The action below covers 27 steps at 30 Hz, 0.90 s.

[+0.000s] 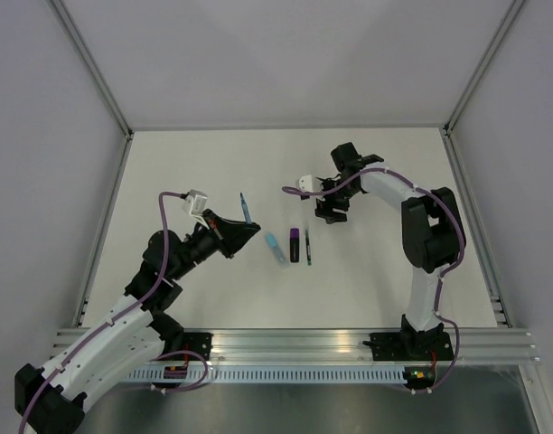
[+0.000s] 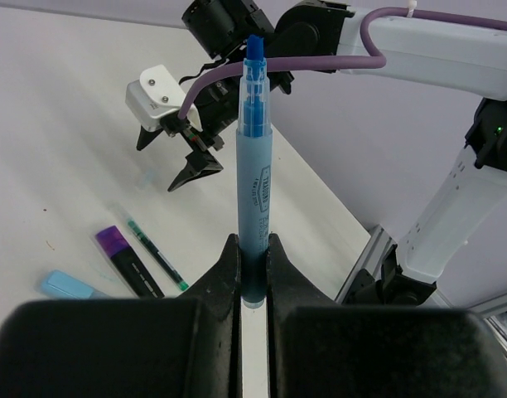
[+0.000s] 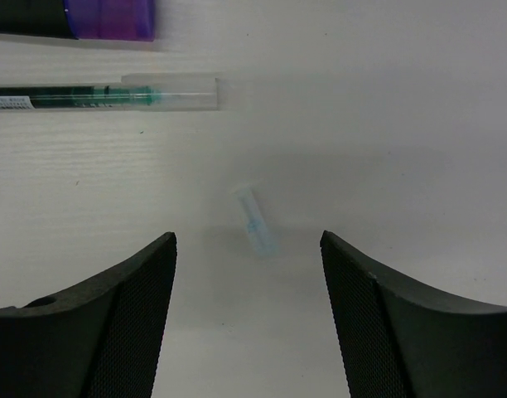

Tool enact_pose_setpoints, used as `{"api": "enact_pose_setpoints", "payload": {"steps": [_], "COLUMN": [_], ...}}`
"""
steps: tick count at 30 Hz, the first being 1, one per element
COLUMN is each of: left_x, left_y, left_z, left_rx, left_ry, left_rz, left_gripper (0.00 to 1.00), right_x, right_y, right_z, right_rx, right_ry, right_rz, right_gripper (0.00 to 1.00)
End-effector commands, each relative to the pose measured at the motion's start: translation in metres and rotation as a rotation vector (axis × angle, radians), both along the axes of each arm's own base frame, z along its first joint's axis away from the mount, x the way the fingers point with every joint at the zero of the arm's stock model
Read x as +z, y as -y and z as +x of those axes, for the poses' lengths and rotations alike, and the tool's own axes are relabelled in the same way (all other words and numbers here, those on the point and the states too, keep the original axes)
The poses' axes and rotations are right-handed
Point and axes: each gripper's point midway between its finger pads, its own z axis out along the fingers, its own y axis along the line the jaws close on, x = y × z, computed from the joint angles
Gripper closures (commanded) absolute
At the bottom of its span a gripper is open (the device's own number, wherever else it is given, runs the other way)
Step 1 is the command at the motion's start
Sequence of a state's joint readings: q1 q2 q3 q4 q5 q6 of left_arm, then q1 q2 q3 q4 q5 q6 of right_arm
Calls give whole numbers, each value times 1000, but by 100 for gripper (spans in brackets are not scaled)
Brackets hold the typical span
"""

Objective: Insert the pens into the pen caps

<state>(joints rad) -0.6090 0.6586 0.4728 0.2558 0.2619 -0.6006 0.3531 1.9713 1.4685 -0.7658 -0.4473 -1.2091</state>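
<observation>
Straddling the cap with the open right claw: lies on the table midway in the gap, long axis nearly square to the closing line. Holds the pen upright in the clenched left claw, well apart.

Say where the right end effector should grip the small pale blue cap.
Grip the pale blue cap across its mid-body, coming straight down from above. It lies flat on the table, its long axis running roughly between the right end effector's open fingers, so they likely close on its narrow sides.
</observation>
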Motion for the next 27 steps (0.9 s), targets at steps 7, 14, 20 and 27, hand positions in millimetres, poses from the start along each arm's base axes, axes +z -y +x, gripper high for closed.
{"api": "enact_pose_setpoints", "payload": {"steps": [7, 14, 20, 27], "left_x": [9, 7, 7, 6], "left_y": [-3, -2, -3, -3], "left_z": [4, 4, 5, 5], "left_rx": [28, 28, 32, 30], "left_ry": [18, 12, 12, 8], "left_rz": [-7, -5, -5, -4], "left_gripper": [98, 98, 98, 98], "right_x": [-4, -14, -23, -40], "right_y": [-8, -5, -5, 7], "right_z": [11, 14, 11, 4], "right_rx": [29, 20, 8, -10], "right_ry": [-14, -22, -53, -122], "right_rz": [15, -6, -15, -86], "right_gripper": [28, 30, 31, 40]}}
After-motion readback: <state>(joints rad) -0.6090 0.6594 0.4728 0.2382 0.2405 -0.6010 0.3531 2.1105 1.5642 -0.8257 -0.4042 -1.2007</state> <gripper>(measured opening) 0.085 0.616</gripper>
